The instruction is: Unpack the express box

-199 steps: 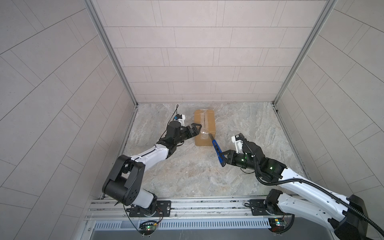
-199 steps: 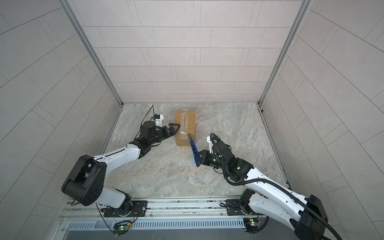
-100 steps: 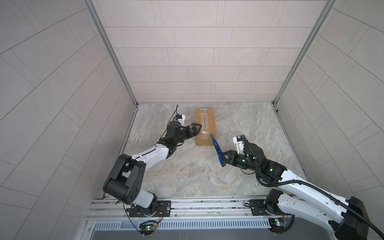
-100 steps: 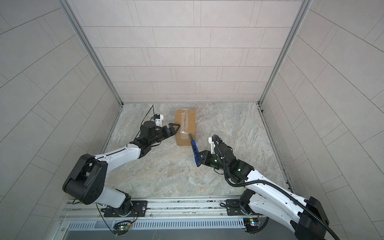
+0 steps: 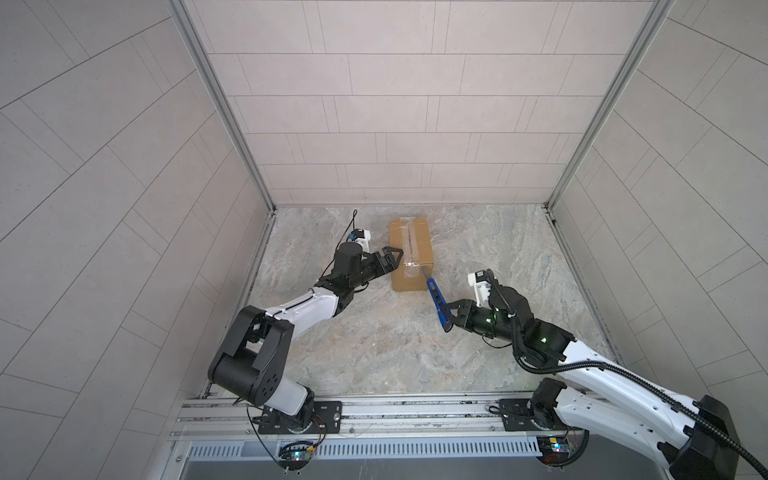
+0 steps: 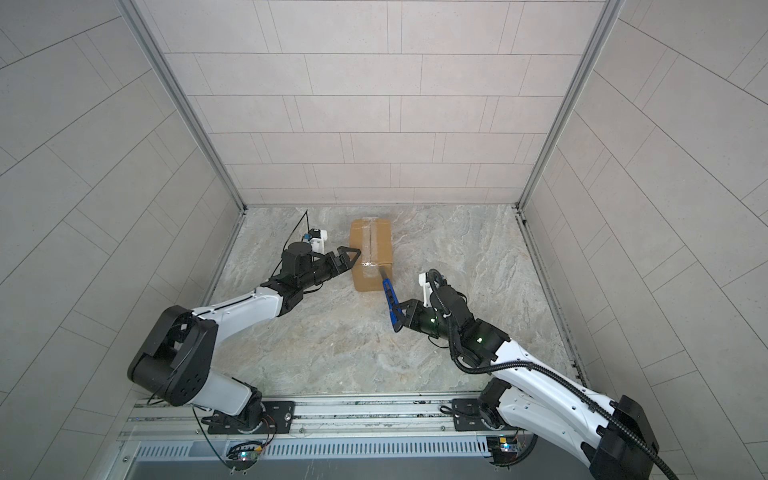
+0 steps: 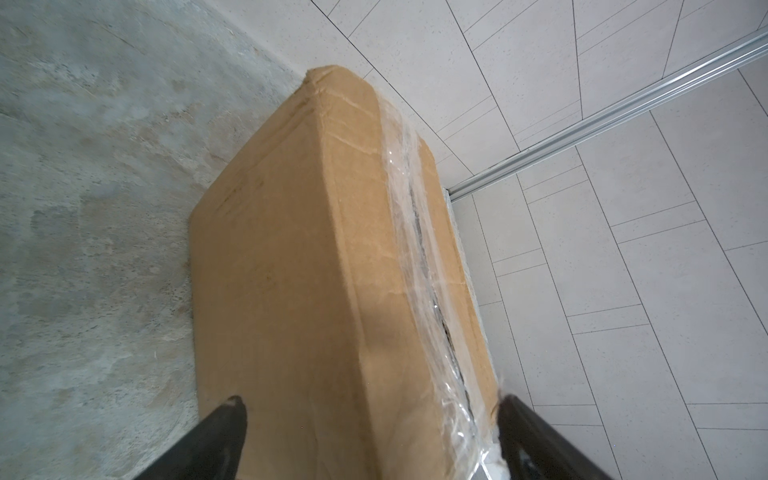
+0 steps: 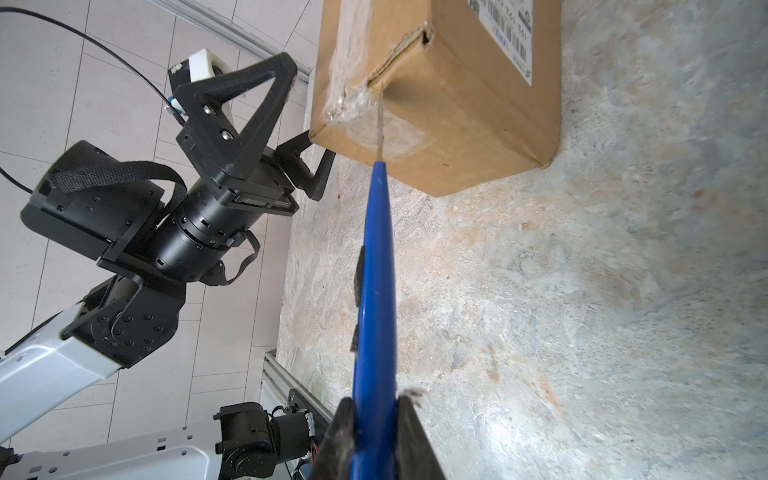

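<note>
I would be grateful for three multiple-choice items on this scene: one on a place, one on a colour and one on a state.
1. Where is the blade tip of the knife?
A. on the back wall
B. at the taped near end of the express box
C. on the marble surface

2. What colour is the knife's handle?
A. red
B. yellow
C. blue

3. How do the jaws of the right gripper stand?
A. shut on the knife
B. open and empty
C. shut on the box

Answers:
1. B, the right wrist view shows the blade against the tape at the flap edge.
2. C, the handle is blue in both top views.
3. A, the jaws clamp the handle.
</note>
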Action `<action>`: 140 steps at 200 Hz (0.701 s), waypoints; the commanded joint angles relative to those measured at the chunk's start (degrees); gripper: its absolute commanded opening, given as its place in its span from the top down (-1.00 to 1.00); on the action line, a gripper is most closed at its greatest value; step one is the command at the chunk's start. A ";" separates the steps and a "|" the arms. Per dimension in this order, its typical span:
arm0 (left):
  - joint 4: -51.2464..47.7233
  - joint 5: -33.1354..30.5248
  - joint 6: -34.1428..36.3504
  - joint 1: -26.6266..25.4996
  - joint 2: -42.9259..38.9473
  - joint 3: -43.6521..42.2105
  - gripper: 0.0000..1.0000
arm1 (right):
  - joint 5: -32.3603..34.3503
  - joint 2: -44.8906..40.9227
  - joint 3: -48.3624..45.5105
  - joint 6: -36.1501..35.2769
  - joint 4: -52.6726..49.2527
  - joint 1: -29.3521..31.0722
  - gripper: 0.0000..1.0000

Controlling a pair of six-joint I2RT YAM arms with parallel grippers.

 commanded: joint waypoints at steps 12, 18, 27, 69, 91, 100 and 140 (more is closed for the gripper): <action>2.13 0.69 0.12 0.53 0.27 0.66 -0.93 | 0.95 -1.07 1.23 0.52 0.58 -0.32 1.00; 2.13 0.70 0.12 0.53 0.35 0.71 -0.93 | 0.96 -1.17 1.35 0.48 0.56 -0.30 1.00; 2.17 0.71 0.03 0.53 0.42 0.66 -0.93 | 0.92 -1.25 1.42 0.46 0.54 -0.32 1.00; 2.48 0.75 -0.06 0.61 0.60 0.55 -0.92 | 0.76 -1.30 2.21 0.53 0.06 -0.23 1.00; 2.52 0.79 -0.11 0.68 0.56 0.40 -0.92 | 0.88 -1.50 2.51 0.52 -0.37 -0.23 1.00; 2.68 0.79 -0.19 0.70 0.70 0.31 -0.92 | 0.85 -1.66 2.60 0.41 -0.60 -0.22 1.00; 3.15 0.97 -0.59 0.85 1.00 0.22 -0.92 | 1.03 -1.79 2.09 0.58 -0.50 -0.23 1.00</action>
